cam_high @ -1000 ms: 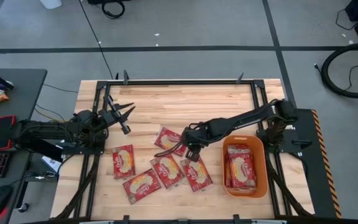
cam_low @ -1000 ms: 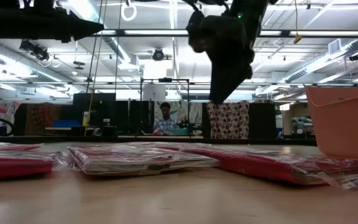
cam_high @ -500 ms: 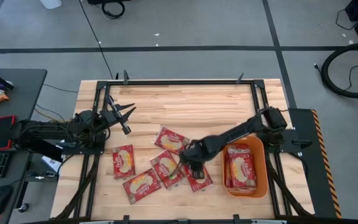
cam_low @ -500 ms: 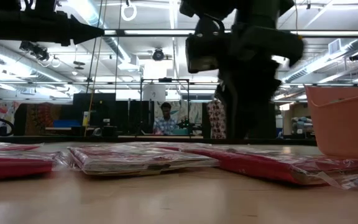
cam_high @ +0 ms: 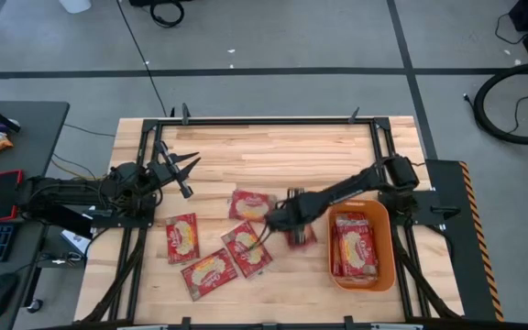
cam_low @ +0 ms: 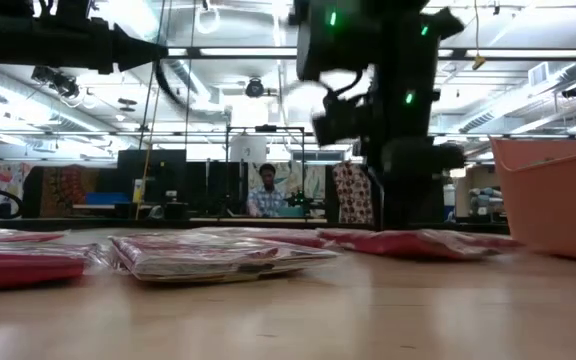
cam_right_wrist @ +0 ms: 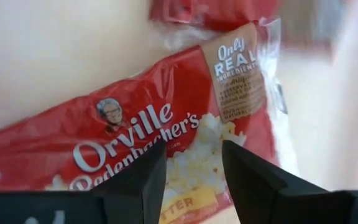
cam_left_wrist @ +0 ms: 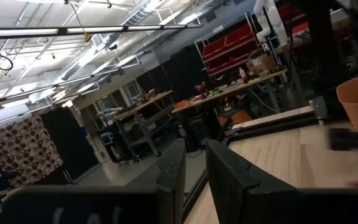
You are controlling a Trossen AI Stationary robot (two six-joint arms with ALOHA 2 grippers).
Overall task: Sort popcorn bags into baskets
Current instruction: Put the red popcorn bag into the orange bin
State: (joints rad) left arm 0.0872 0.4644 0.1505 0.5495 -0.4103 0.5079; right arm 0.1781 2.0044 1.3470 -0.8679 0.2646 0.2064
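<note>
The wooden table point(cam_high: 273, 151) is big and light brown, with a black metal frame around it. The orange basket point(cam_high: 385, 240) sits at its right side, near the right arm, so bags have a short trip. Some popcorn bags point(cam_high: 357, 246) already lie flat inside it. Four more red bags point(cam_high: 216, 247) lie loose on the wood to the left of the basket, waiting their turn.

The right gripper point(cam_high: 293, 223) reaches low over the middle of the table. Its fingers point(cam_right_wrist: 135, 186) are a little apart with a red bag point(cam_right_wrist: 166, 143) flat under their tips, sliding it toward the back of the table. I cannot tell if they squeeze it yet.

The left gripper point(cam_high: 178, 171) waits up off the left side, its fingers mostly closed with nothing in them.

Beyond the table is a big workshop with shelves, red bins and a person point(cam_low: 265, 193) far off
</note>
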